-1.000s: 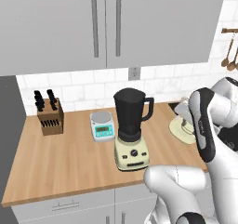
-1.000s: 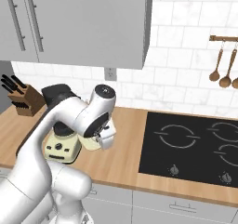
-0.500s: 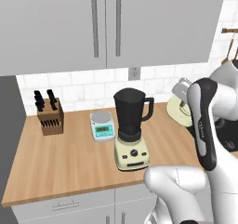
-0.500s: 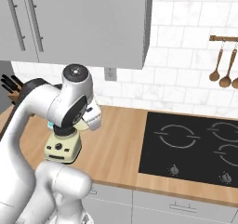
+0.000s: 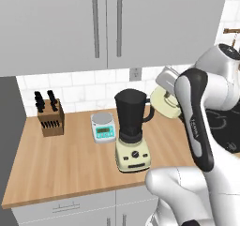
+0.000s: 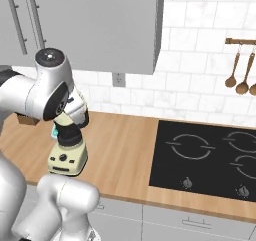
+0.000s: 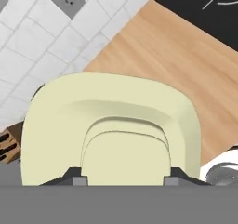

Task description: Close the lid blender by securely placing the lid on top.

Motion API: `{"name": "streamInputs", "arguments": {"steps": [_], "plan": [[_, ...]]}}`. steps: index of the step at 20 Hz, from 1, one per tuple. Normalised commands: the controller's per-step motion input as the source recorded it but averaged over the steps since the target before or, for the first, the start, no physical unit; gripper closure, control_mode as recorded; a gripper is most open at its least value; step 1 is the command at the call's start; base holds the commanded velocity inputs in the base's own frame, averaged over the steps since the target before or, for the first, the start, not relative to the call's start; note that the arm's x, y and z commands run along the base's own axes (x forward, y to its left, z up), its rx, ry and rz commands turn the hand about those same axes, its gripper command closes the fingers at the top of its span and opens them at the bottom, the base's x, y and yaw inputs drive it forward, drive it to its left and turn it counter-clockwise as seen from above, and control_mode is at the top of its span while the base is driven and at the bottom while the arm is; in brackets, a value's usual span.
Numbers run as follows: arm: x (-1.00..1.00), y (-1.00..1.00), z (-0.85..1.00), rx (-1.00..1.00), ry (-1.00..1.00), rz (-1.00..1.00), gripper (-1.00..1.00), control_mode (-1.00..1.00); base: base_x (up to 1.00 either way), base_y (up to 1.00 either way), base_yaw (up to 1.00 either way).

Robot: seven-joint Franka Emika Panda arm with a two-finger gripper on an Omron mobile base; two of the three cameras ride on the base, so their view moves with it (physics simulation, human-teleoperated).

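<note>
The blender (image 5: pixel 131 128) stands on the counter, its dark jar (image 5: pixel 131 111) topless above a cream base (image 5: pixel 133 155) with dark knobs. My gripper (image 5: pixel 167 94) is shut on the raised knob of the pale cream-yellow lid (image 5: pixel 164 105), which hangs tilted in the air just right of the jar's rim and beside its handle. In the hand view the lid (image 7: pixel 111 125) is close up, with the two fingertips (image 7: pixel 76 176) pressed against either side of its knob. From the right, my arm covers most of the jar, and the blender base (image 6: pixel 67 158) shows below it.
A white and teal kitchen scale (image 5: pixel 103 126) sits left of the blender, and a wooden knife block (image 5: pixel 50 119) stands farther left. The black cooktop (image 6: pixel 210 155) lies to the right, with spoons (image 6: pixel 239 75) hanging above. Wall cabinets (image 5: pixel 108 26) hang overhead.
The arm has lifted the lid off the counter at the right and carried it up and left, close to the blender jar's top. The blender has not moved.
</note>
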Motion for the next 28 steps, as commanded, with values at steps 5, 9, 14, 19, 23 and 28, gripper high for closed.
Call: {"name": "streamInputs", "arguments": {"steps": [5, 9, 14, 19, 23, 28], "plan": [[0.2, 0.8, 0.35, 0.0, 0.03, 0.04, 1.0, -1.0, 0.0, 0.0, 0.0], [0.37, 0.19, 0.21, 0.0, 0.01, 0.0, 1.0, -1.0, 0.0, 0.0, 0.0], [0.28, 0.01, 0.02, 0.0, 0.01, 0.0, 1.0, -1.0, 0.0, 0.0, 0.0], [0.2, 0.0, 0.0, 0.0, 0.0, 0.0, 1.0, -1.0, 0.0, 0.0, 0.0], [0.15, 0.21, 0.0, 0.0, 0.02, 0.0, 1.0, -1.0, 0.0, 0.0, 0.0], [0.12, 0.25, 0.0, -0.02, 0.08, -0.03, 1.0, -1.0, 0.0, 0.0, 0.0]]}}
